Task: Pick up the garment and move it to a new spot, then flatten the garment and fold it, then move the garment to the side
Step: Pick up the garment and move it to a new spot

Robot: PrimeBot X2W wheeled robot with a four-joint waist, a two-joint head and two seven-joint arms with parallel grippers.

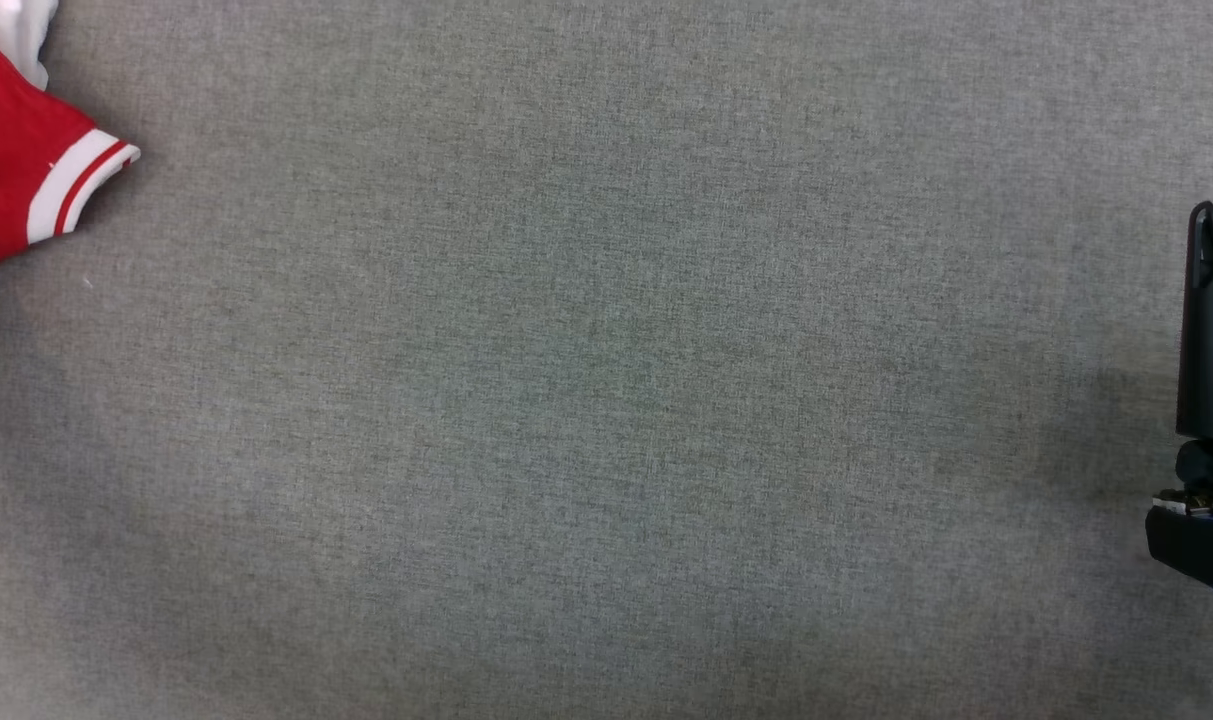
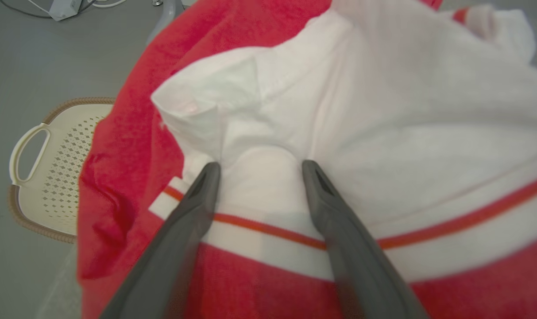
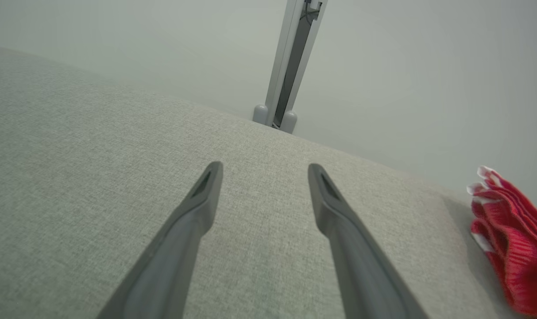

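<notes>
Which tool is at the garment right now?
The left tool, open against the garment; the right tool hangs over grey table, apart from it.

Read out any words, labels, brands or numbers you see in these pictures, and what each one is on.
None can be read.
The red and white garment shows stripes but no print or tag.
The cream basket and the grey table are plain.
The pale box on the floor is too small to tell.

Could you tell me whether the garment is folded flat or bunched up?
Bunched up: the garment lies in rumpled, uneven layers.
</notes>
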